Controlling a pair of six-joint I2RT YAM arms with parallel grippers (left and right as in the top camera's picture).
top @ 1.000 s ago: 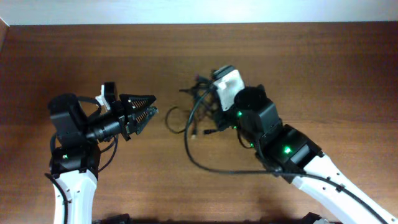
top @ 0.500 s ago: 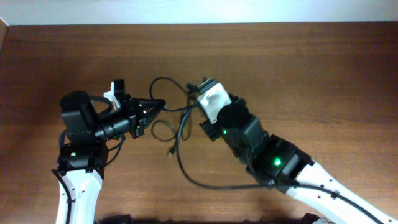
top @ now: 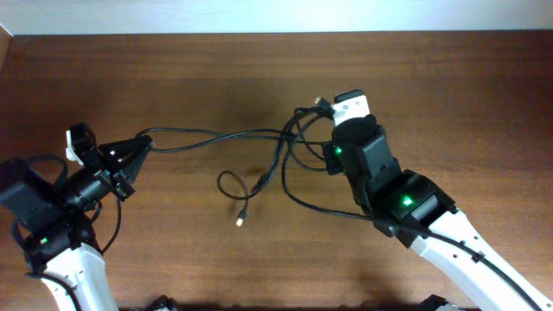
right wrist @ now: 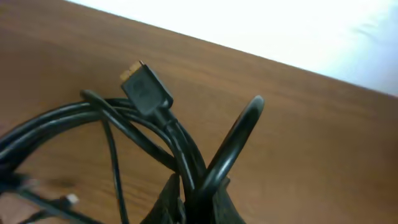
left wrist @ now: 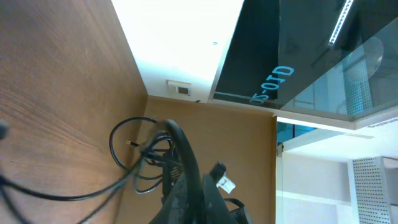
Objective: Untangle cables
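Cables (top: 216, 136): thin, glossy black cords – strung across the wood-grain bench (top: 467, 95) between both arms, knotted at the right; count unclear.
Plugs: two seen – blocky gold-tipped plug (right wrist: 144, 87); small plug (top: 240, 221) lying on the bench.
Left fingers (top: 130, 152): clenched on a cable bend, pointing right.
Right fingers (right wrist: 166, 200): grasping the tangled loops.

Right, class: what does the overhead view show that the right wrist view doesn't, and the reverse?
Overhead only: both arms, the left gripper holding a bend of the cables stretched out, and a loose plug end on the table. Right wrist only: the gold tip of a plug, close up. Both: the cables bunched at the right gripper.
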